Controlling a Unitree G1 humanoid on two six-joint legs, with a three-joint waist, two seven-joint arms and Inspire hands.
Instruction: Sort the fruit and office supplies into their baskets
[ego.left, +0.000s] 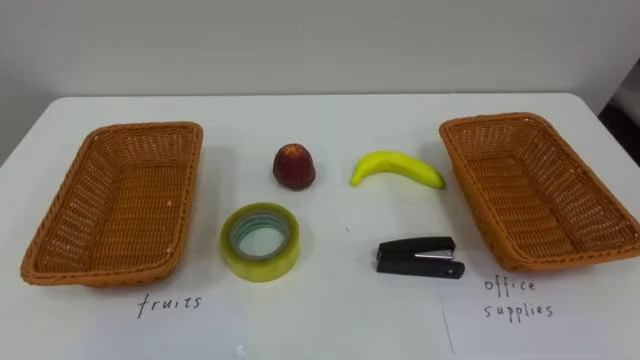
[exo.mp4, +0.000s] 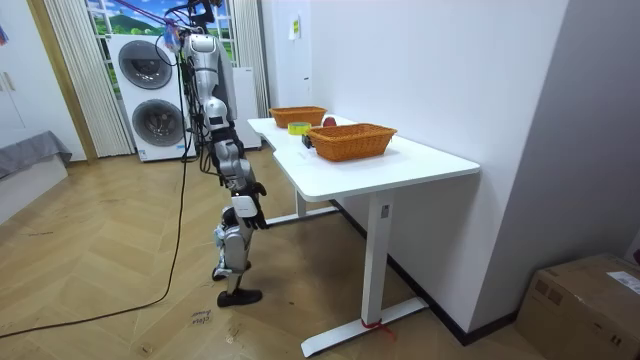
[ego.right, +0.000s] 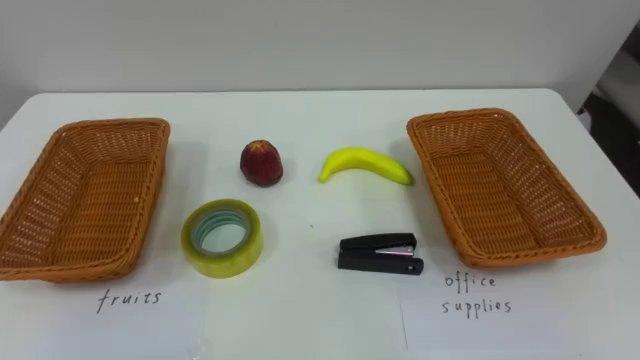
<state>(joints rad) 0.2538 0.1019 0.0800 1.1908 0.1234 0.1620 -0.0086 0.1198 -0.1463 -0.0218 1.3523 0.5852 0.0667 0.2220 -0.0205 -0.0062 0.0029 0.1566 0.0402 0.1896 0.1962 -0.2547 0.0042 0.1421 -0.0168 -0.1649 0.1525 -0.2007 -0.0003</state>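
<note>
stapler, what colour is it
Black, with a silver metal strip on top; the stapler shows best in the left eye view.

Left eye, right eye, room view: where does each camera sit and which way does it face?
Left eye view: on the robot's head, facing down at the table.
Right eye view: beside it; same table, banana, stapler.
Room view: in the room, facing the table's end; the whole robot stands at its long side.
Shared: left basket, right basket.
</note>
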